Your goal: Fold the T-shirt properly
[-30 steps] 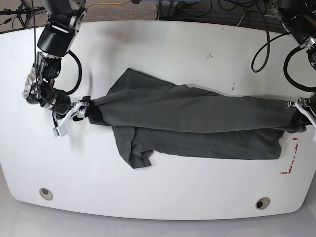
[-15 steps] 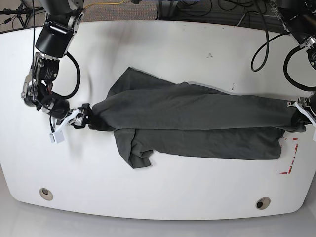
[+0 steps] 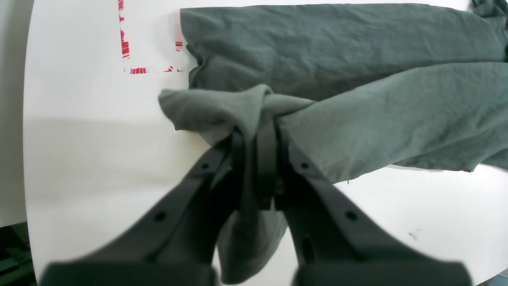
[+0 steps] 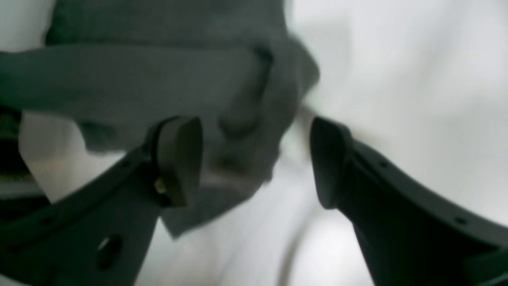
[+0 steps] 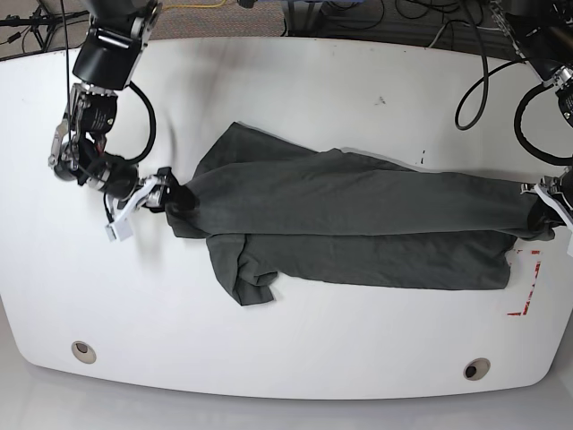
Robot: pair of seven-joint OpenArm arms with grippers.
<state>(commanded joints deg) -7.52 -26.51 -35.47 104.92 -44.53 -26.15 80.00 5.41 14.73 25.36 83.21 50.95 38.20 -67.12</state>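
Left wrist view: the left gripper [image 3: 258, 159] is pinched on a bunched end of the T-shirt [image 3: 357, 79], a fold of grey cloth squeezed between its dark fingers [image 3: 301, 174] and hanging below them. From there the shirt runs away across the white desk [image 3: 87, 159] in two overlapping layers. Red tape marks [image 3: 131, 55] lie on the desk just beside the shirt's near edge.

Right wrist view: blurred. The right gripper [image 4: 254, 159] is spread wide, its two pads [image 4: 178, 159] well apart, with a lump of the grey T-shirt [image 4: 158, 79] in front of and between them. Whether cloth touches either pad cannot be told.

Base view: the T-shirt [image 5: 358, 215] lies stretched lengthwise across the middle of the desk [image 5: 295, 81], one sleeve crumpled at its lower left. The right gripper [image 5: 143, 193] sits at the shirt's left end, the left gripper [image 5: 548, 202] at its right end. Red tape marks [image 5: 528, 287] lie near the right end. Two round grommets [image 5: 83, 350] sit along the desk's front edge, and black cables [image 5: 483, 81] loop over its far right corner.
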